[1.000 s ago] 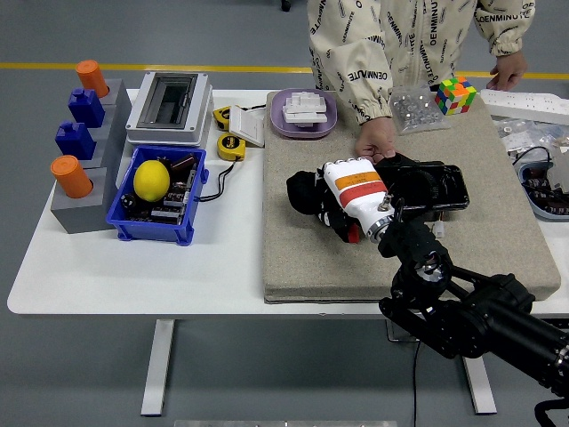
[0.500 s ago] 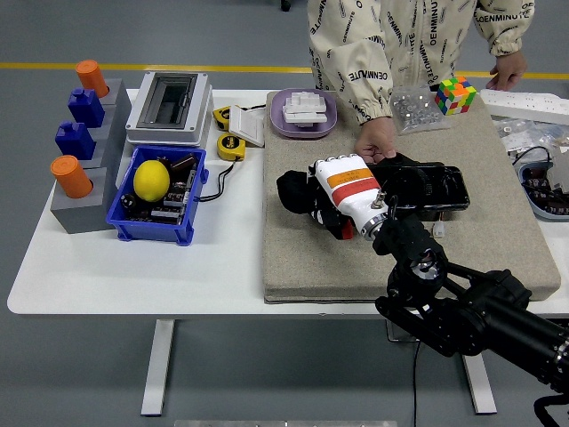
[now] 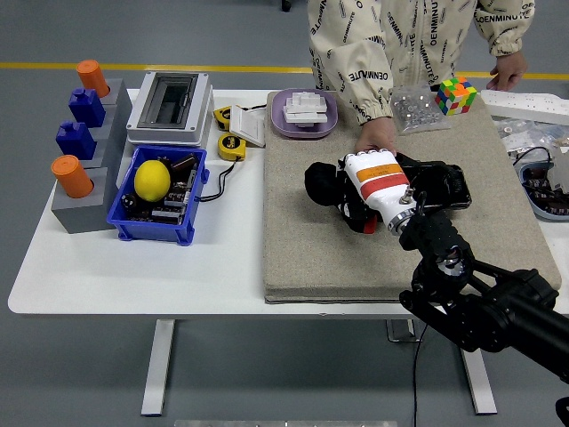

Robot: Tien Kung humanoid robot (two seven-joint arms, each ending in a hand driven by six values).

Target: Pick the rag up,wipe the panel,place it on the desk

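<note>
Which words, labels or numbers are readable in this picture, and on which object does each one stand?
"DENIMINUTE": repeated print on the person's jacket, partly cut by folds.
Yellow tape measures: labels too small to read.
Right hand: orange and red bands, no legible text.
Nothing else is readable.

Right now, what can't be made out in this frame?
- Head view: robot hand covers the black rag; its grip underneath is hidden.
- Panel: left part hidden by the robot hand.
- Person's hand: whether it touches the panel is unclear.
- Left arm: outside the picture.
</note>
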